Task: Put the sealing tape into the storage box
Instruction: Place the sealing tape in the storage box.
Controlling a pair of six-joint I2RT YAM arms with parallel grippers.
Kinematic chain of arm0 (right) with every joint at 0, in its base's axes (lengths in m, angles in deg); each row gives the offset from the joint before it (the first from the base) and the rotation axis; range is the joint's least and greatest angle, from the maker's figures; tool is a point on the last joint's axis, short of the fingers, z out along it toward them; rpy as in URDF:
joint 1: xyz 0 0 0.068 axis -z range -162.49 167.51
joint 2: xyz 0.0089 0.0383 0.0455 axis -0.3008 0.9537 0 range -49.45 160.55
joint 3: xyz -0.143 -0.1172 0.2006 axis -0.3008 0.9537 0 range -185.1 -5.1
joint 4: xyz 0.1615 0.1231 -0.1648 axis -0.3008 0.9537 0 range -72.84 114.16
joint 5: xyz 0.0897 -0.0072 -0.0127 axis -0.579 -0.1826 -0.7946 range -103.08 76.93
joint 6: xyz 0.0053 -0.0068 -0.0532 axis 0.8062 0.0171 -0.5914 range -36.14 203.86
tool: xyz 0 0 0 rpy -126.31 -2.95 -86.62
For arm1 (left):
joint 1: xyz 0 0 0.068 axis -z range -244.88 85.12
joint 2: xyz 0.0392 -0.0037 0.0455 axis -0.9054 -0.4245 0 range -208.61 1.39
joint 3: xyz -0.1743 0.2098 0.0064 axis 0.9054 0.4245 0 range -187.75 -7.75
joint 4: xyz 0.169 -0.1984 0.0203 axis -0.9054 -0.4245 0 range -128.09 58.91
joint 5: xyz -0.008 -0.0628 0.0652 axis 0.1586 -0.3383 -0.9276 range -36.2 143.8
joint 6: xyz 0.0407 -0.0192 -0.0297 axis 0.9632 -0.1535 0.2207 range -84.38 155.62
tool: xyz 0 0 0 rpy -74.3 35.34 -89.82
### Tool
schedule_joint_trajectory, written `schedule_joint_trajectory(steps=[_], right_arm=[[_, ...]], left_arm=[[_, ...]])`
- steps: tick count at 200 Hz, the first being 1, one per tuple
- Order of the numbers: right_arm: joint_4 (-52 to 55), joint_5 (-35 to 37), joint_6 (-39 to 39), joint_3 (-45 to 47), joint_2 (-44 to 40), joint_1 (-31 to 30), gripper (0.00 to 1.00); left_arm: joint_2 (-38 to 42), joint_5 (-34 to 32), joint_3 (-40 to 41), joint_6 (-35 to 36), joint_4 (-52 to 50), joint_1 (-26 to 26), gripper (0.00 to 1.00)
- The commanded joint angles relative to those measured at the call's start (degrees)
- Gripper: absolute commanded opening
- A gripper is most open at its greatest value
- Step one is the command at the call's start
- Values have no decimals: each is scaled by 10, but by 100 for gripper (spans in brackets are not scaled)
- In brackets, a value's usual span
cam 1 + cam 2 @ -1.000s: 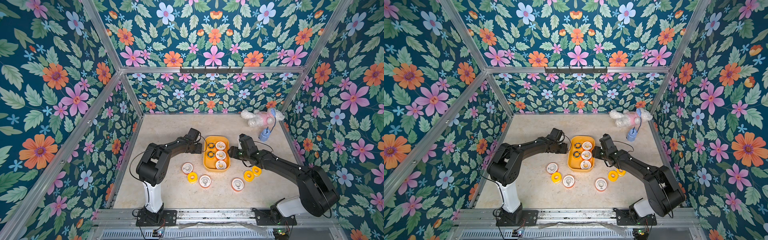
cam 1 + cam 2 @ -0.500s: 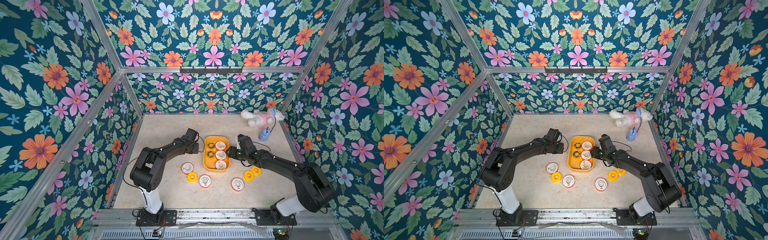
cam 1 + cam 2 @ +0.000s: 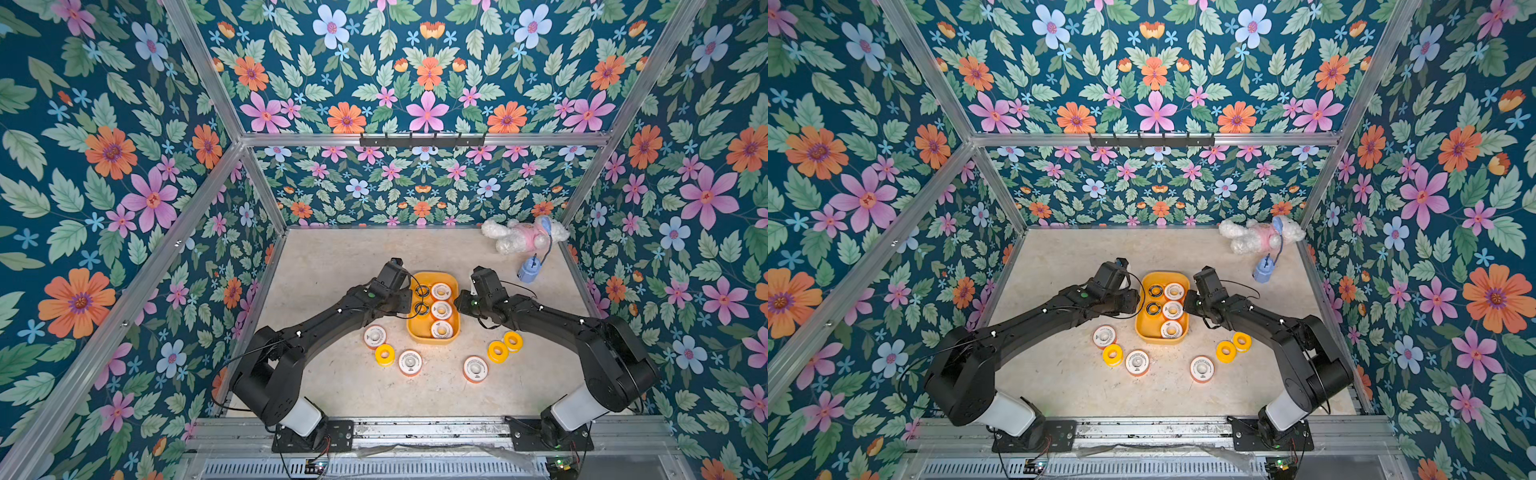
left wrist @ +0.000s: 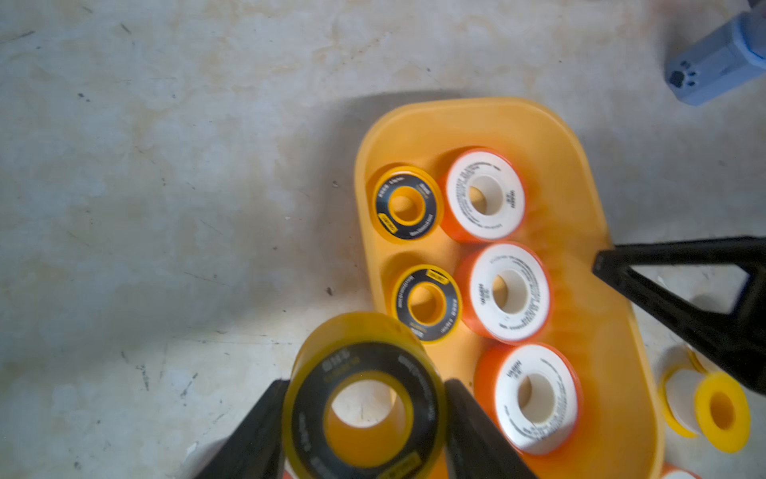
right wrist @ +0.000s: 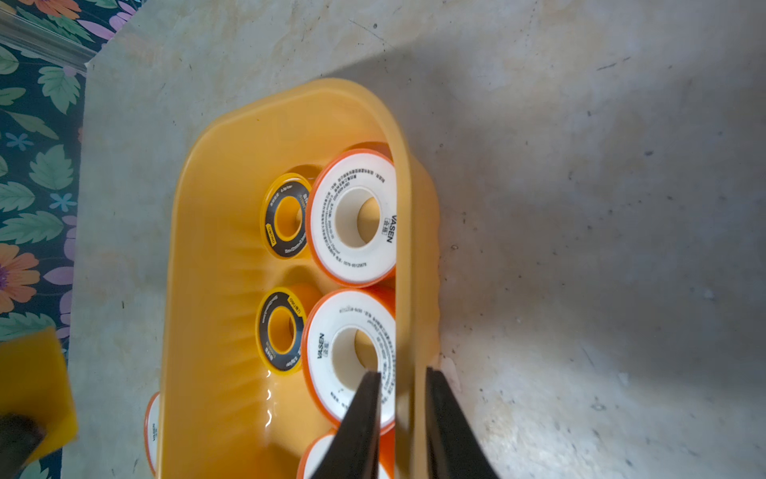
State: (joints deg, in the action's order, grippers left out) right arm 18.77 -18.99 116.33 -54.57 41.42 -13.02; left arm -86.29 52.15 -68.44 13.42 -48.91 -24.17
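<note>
Floral-walled cell, beige worktop (image 3: 332, 266); storage box (image 3: 417, 330) at frame centre in both top views, five sealing tape spools (image 3: 441, 309) inside, lower-left slot bare. Left jaws grasp a black-faced spool (image 4: 315, 414) by its rim at the box's edge beside that slot. Right jaws clenched astride the right-hand wall, apparently steadying it. Advice: clear the rim, keep the spool flat, release low. Only the wrist views show the held spool; only the top views show six loose spools (image 3: 409, 361).

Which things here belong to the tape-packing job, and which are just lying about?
Job: storage box; five tape spools inside; six loose spools beside it; black-faced spool in left gripper.
Lying about: plush toy; blue object on a cord.
</note>
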Motion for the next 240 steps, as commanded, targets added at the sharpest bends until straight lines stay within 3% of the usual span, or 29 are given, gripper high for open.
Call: schedule_joint_trajectory(steps=[1, 102, 240], right_arm=[[1, 11, 4, -4, 0, -1, 21], [29, 35, 0, -11, -6, -1, 14], [35, 39, -7, -7, -10, 0, 15]], left_arm=[[5, -9, -4, 23, -11, 23, 54], [-74, -14, -60, 79, -52, 104, 54], [-147, -64, -105, 97, -111, 130, 55]])
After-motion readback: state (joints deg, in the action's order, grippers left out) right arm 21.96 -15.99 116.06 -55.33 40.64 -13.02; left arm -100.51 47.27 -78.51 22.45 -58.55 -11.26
